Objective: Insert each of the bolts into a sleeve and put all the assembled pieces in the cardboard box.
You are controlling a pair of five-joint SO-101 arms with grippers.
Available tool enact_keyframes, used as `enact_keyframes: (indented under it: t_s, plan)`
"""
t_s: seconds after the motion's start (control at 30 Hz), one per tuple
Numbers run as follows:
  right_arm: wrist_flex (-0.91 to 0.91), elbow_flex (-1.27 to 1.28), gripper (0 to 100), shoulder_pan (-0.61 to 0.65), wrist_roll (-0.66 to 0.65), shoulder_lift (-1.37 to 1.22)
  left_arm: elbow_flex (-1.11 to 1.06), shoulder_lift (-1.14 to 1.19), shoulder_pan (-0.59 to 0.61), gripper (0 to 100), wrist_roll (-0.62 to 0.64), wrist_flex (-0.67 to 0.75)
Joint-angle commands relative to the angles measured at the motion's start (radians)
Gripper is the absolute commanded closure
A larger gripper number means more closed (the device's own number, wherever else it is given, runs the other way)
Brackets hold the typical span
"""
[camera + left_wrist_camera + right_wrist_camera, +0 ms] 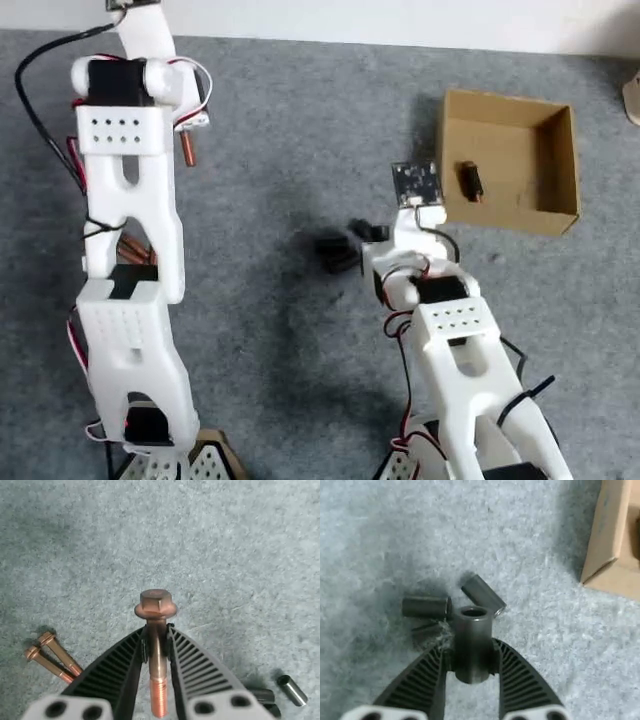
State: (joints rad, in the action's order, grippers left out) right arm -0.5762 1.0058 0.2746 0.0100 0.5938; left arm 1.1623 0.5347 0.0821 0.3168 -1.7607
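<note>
Grey felt-covered desk [280,120]: left tool [157,631] clamps copper hex-head bolt [156,609], right tool [470,649] clamps dark cylindrical metal sleeve [472,630]. Best line bolt shank with sleeve bore before pushing.

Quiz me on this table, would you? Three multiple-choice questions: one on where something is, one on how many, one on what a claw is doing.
1. Where does the finished bolt-in-sleeve piece lie?
A. In the cardboard box
B. On the carpet between the arms
C. On an arm's base

2. How many loose copper bolts lie on the grey carpet in the left wrist view?
A. None
B. Two
C. Five

3. What is the right gripper doing?
A. Hanging open above the box
B. Shut on a black sleeve
C. Shut on a copper bolt

Answers:
1 A: the high view shows it on the box floor.
2 B: a pair lies side by side near the left gripper, which grips a third bolt.
3 B: its fingers clamp the sleeve, open end towards the camera.
</note>
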Motion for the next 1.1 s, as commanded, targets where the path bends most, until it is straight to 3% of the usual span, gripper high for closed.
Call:
enact_keyframes:
  t_s: [0.0,0.2,0.37,0.73,0.87,1.07]
  plan:
    - [-0.019,-0.085,99.3,0.010,0.032,0.044,0.005,-0.110,-0.022,99,0.014,0.014]
    - [-0.021,-0.085,99.3,0.010,0.032,0.044,-0.073,-0.263,-0.027,99,0.009,-0.002]
    - [-0.021,-0.085,99.3,0.010,0.032,0.044,-0.450,-0.453,-0.027,99,-0.029,0.008]
    - [-0.019,-0.085,99.3,0.031,0.031,0.045,-1.402,-1.102,0.001,99,-0.071,0.683]
    - [-0.008,-0.084,99.3,0.085,-0.005,0.045,-1.550,-1.162,-0.001,99,-0.064,0.878]
    - [0.157,0.008,99.3,0.140,-0.084,0.073,-1.678,-1.164,-0.019,99,-0.003,1.074]
